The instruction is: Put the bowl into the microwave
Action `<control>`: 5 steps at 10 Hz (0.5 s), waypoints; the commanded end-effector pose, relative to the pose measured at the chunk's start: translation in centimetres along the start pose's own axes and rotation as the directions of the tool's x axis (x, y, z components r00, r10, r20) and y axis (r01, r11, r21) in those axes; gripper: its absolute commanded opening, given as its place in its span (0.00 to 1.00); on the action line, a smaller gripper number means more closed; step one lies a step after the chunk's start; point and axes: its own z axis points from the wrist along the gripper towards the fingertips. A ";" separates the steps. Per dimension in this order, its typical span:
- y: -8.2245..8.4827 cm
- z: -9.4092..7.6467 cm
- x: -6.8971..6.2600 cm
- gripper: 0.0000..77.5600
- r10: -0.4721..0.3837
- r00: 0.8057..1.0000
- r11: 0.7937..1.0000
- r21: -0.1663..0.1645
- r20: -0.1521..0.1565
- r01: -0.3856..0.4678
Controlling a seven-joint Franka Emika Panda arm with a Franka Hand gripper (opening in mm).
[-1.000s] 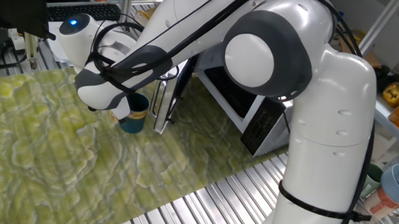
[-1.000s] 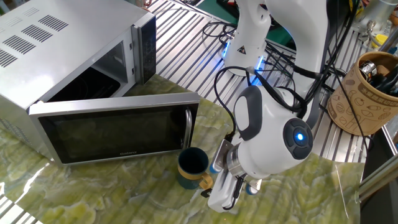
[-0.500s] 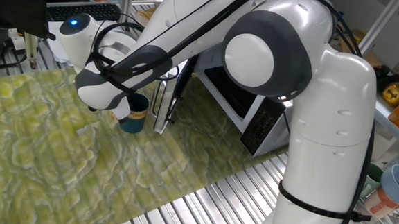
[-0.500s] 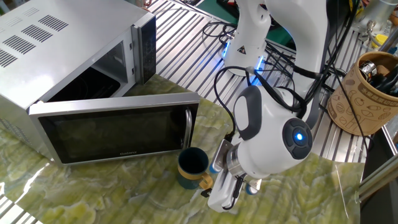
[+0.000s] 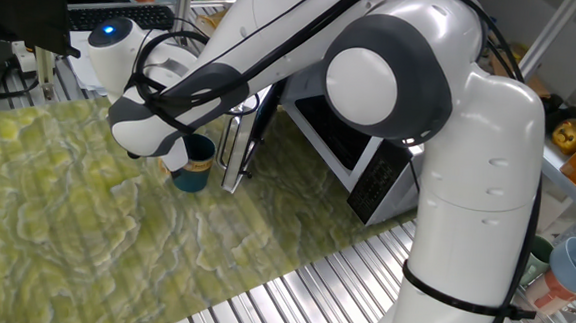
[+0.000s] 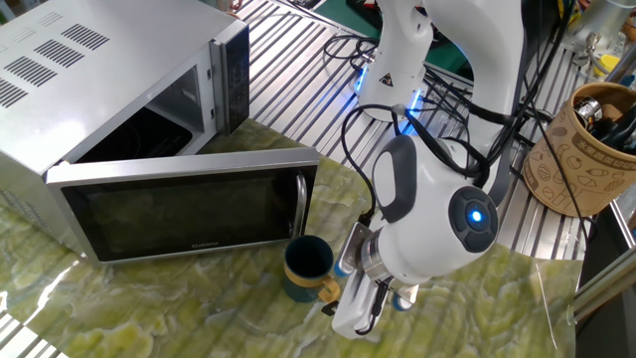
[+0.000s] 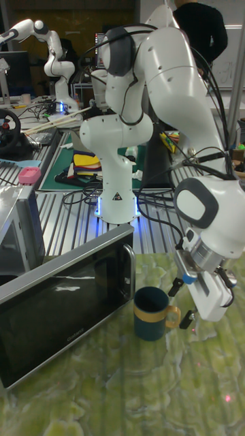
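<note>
gripper [image 7: 190, 315] at bowl [image 7: 151, 312] handle, open, bowl on table

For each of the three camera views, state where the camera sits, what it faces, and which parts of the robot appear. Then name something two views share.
One fixed view: behind the arm's big joints, facing the bowl beside the microwave.
The other fixed view: high, opposite the base, facing the open microwave door, bowl and gripper.
Tall fixed view: above the table, facing the robot's base; whole arm shows.
Shared: the bowl beside the door.
</note>
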 end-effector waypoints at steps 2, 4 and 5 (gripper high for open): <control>-0.2 1.2 -0.8 1.00 0.058 0.994 0.998 0.021 0.098 -0.060; -0.2 1.3 -0.8 0.04 0.058 0.994 0.998 0.021 0.097 -0.061; -0.2 1.3 -0.8 0.04 0.058 0.994 0.998 0.021 0.097 -0.061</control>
